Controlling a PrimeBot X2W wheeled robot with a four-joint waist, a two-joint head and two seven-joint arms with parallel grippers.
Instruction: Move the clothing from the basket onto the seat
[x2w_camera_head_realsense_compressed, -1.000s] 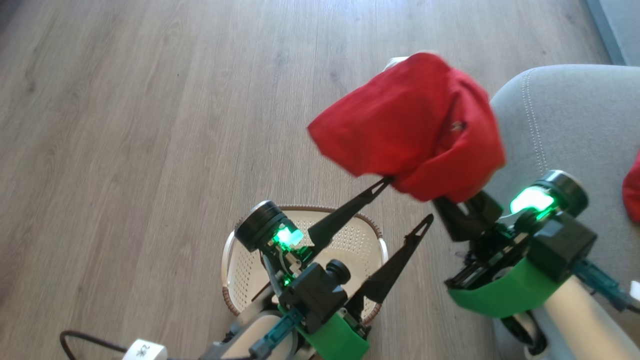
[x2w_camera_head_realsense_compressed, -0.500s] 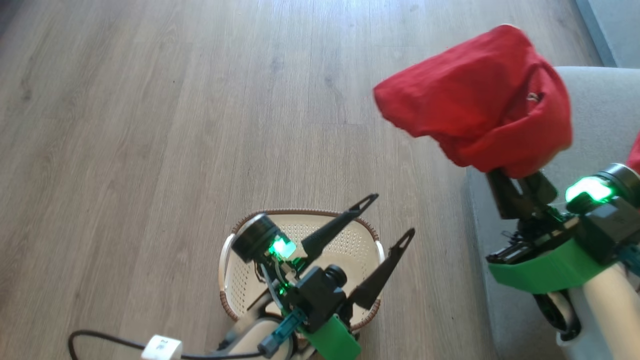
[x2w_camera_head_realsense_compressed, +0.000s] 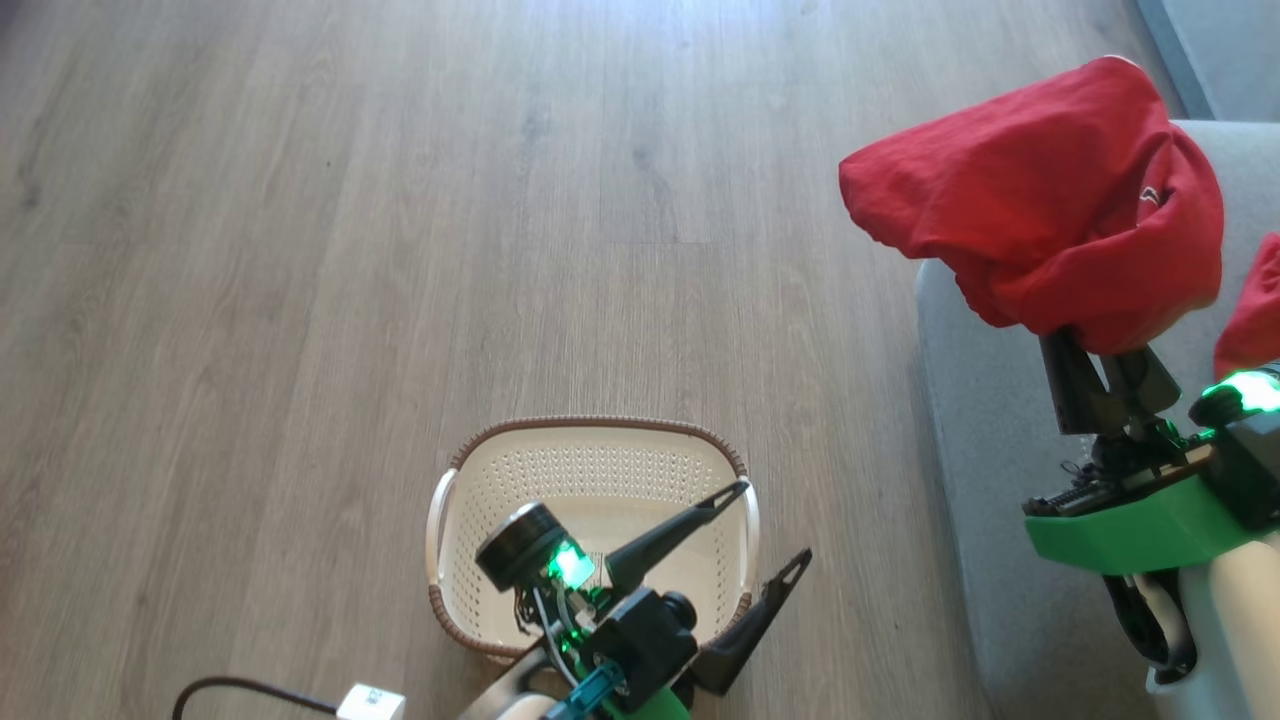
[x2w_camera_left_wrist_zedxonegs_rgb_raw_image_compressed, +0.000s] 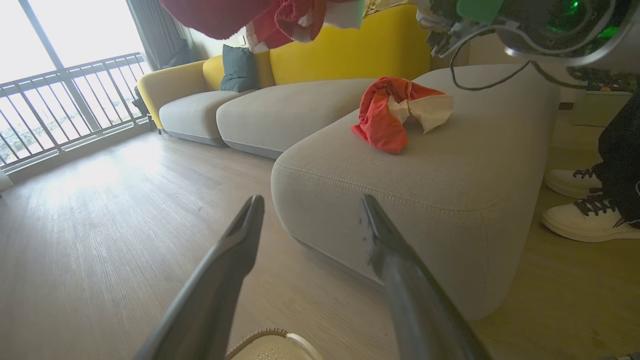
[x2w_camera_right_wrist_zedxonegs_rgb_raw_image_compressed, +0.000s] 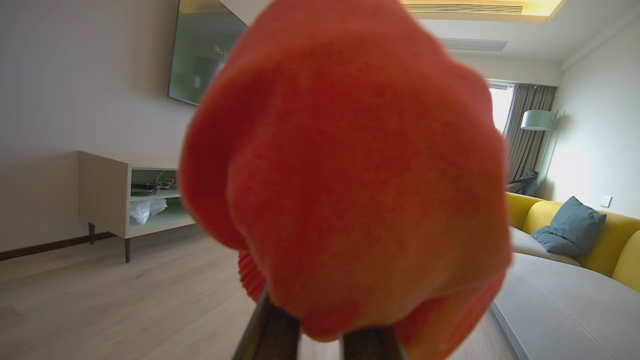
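Note:
A bright red garment (x2w_camera_head_realsense_compressed: 1040, 200) hangs bunched over my right gripper (x2w_camera_head_realsense_compressed: 1095, 350), which is shut on it above the left edge of the grey seat (x2w_camera_head_realsense_compressed: 1000, 420). In the right wrist view this cloth (x2w_camera_right_wrist_zedxonegs_rgb_raw_image_compressed: 345, 175) covers the fingertips (x2w_camera_right_wrist_zedxonegs_rgb_raw_image_compressed: 272, 330). A second red garment with a white patch (x2w_camera_left_wrist_zedxonegs_rgb_raw_image_compressed: 395, 112) lies on the seat (x2w_camera_left_wrist_zedxonegs_rgb_raw_image_compressed: 450, 170), and its edge (x2w_camera_head_realsense_compressed: 1255, 310) reaches the head view's right border. The cream basket (x2w_camera_head_realsense_compressed: 590, 470) stands on the floor with no clothing in it. My left gripper (x2w_camera_head_realsense_compressed: 775, 520) is open over the basket's right side, holding nothing (x2w_camera_left_wrist_zedxonegs_rgb_raw_image_compressed: 312, 200).
A person's white shoes (x2w_camera_left_wrist_zedxonegs_rgb_raw_image_compressed: 585, 220) stand on the floor beyond the seat. A white plug and dark cable (x2w_camera_head_realsense_compressed: 370, 703) lie left of the basket. Yellow sofa backs (x2w_camera_left_wrist_zedxonegs_rgb_raw_image_compressed: 350, 50) and a low cabinet (x2w_camera_right_wrist_zedxonegs_rgb_raw_image_compressed: 130, 200) line the room. Wooden floor (x2w_camera_head_realsense_compressed: 400, 250) spreads to the left.
My right gripper has carried the red garment to the right, from beside the basket to over the seat's edge. The camera has shifted too. The left gripper stays open by the basket.

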